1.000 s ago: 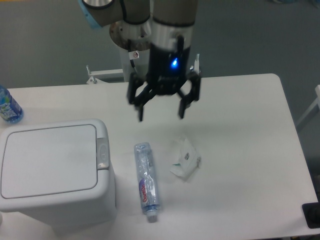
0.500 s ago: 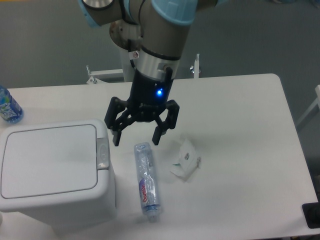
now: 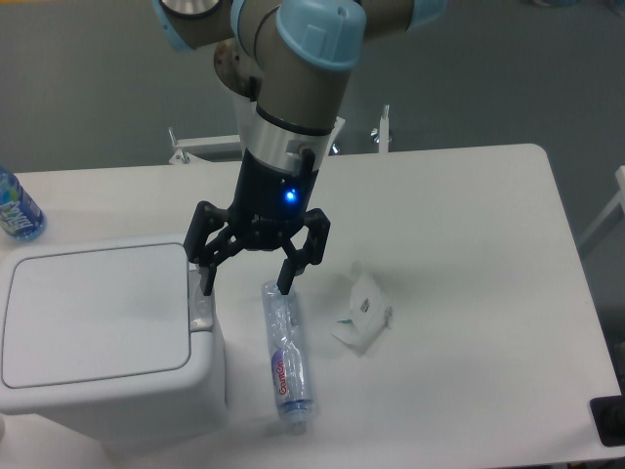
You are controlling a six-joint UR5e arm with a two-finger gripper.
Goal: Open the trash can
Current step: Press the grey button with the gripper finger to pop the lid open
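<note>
The trash can (image 3: 98, 337) is a large white bin at the front left of the table, its flat lid down. A grey push-button strip (image 3: 200, 305) runs along the lid's right edge. My gripper (image 3: 245, 286) hangs open just right of the can. Its left fingertip (image 3: 206, 281) is over the top of the button strip, and its right fingertip (image 3: 286, 282) is above the base of an empty bottle. Nothing is between the fingers.
An empty clear plastic bottle (image 3: 285, 354) lies on the table right of the can. A crumpled white wrapper (image 3: 363, 310) lies further right. A blue-labelled water bottle (image 3: 17, 208) stands at the left edge. The white table (image 3: 469, 244) stretches to the right.
The gripper has moved left and downward across the frames, from above the table's middle to the can's right edge. It stayed open. The lid has not moved.
</note>
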